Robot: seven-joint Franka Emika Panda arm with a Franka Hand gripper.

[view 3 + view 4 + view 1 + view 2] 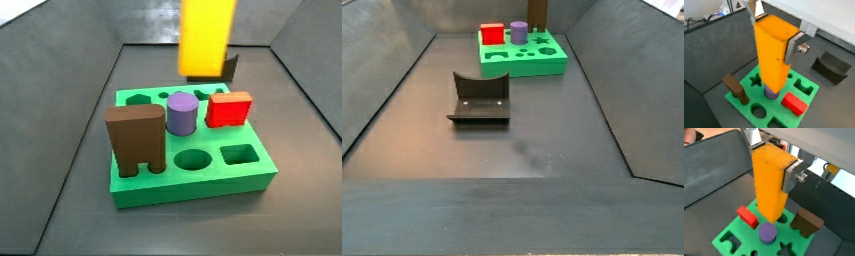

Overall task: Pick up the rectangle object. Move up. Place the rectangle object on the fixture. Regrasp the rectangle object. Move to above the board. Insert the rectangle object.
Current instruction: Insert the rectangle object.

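Wrist views both show me the gripper point(779, 31) clamped by its flat silver fingers point(792, 174) on the smooth, matte yellow-orange rectangle object point(772, 55), a long square-section bar hanging upright above the bright green board point(187, 178), whose shaped holes hold a purple cylinder point(182, 113).

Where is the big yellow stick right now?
The rectangle object is upright in the gripper, held above the board. In both wrist views its lower end hangs by the purple cylinder.
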